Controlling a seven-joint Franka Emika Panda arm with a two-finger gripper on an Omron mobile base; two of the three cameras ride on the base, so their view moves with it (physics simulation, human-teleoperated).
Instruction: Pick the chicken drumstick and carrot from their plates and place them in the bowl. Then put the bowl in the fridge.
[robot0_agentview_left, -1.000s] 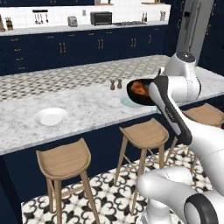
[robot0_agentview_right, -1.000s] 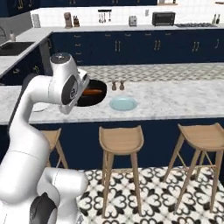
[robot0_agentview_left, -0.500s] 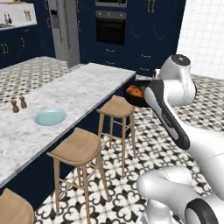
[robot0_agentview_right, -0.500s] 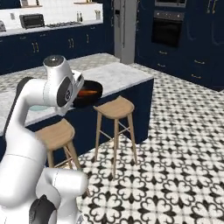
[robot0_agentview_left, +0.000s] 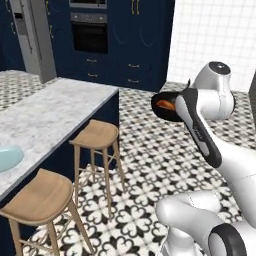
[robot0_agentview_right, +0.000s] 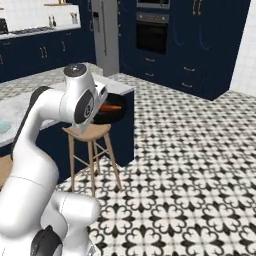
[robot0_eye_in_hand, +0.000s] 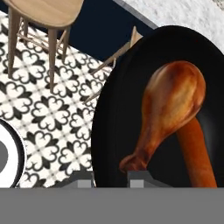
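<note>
Now carrying the loaded bowl toward the fridge.
Gripper (robot0_eye_in_hand: 110, 179), jaws narrow, pinches the black bowl's (robot0_eye_in_hand: 113, 131) near rim at frame bottom; drumstick (robot0_eye_in_hand: 168, 111) and carrot (robot0_eye_in_hand: 199, 153) lie inside. The fridge (robot0_agentview_right: 106, 35) stands upper left, beyond the bowl.

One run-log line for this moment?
phase: carrying to fridge | end effector: shut on bowl rim | bowl contents: drumstick, carrot | bowl: off counter, over floor
</note>
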